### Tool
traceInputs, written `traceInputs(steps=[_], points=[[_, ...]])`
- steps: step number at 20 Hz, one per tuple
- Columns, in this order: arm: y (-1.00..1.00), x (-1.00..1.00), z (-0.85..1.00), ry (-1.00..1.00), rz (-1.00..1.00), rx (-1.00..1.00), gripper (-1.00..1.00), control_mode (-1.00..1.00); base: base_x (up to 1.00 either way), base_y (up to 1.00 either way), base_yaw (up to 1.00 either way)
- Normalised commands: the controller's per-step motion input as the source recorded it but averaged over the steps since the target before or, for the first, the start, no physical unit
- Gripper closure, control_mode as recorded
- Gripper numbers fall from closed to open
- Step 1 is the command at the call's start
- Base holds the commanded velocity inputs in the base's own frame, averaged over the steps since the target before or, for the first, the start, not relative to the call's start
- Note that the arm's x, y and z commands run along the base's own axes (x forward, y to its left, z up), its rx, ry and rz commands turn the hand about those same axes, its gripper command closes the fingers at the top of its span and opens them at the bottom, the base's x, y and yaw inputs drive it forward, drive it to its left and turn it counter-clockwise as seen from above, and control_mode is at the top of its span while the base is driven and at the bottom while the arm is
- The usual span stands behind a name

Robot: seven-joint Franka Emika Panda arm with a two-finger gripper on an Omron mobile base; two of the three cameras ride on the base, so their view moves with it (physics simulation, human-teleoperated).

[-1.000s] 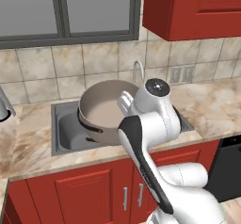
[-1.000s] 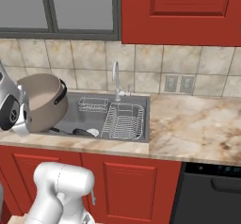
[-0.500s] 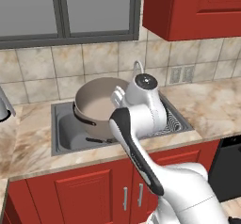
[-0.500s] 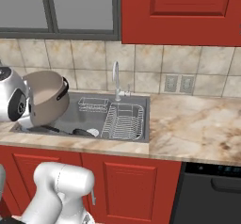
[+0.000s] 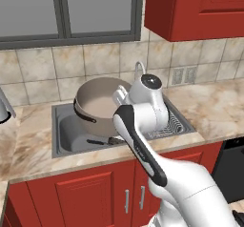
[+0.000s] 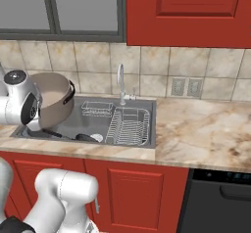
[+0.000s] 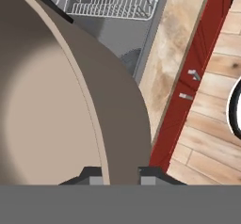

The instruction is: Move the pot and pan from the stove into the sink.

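Observation:
The beige pot (image 5: pixel 97 104) rests tilted in the left part of the sink (image 5: pixel 56 126), its open side toward the room. My gripper (image 5: pixel 120 96) is open around its rim. In the hand view the pot (image 7: pixel 56 115) wall passes between my fingertips (image 7: pixel 92 174), the gripper (image 7: pixel 120 176) open around it. From the right, the pot (image 6: pixel 54 97) sits in the sink (image 6: pixel 154 124). The dark pan (image 6: pixel 84 137) lies on the basin floor under the pot, its pan handle (image 5: pixel 100 141) showing. The stove is out of view.
A wire dish rack (image 6: pixel 130 124) fills the right half of the basin. The chrome faucet (image 6: pixel 120 82) stands behind it by the tiled wall. Marble counter (image 6: pixel 201 129) runs to the right, over a black appliance (image 6: pixel 220 198).
My hand and the pot have shifted slightly over the basin, a little farther toward the wall. The grip on the rim is released.

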Motion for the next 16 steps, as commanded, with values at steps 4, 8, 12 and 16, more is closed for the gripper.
traceInputs(steps=[4,8,12,16], points=[[0.01,0.17,-0.12,-0.11,0.0,0.0,1.0,-1.0,0.0,0.0,0.0],[0.02,0.24,-0.18,-0.11,0.0,0.0,1.0,-1.0,0.0,0.0,0.0],[0.04,0.27,-0.23,-0.05,0.0,0.0,1.0,-1.0,0.0,0.0,0.0],[0.01,0.06,-0.08,0.0,0.0,0.0,1.0,-1.0,0.0,0.0,0.0]])
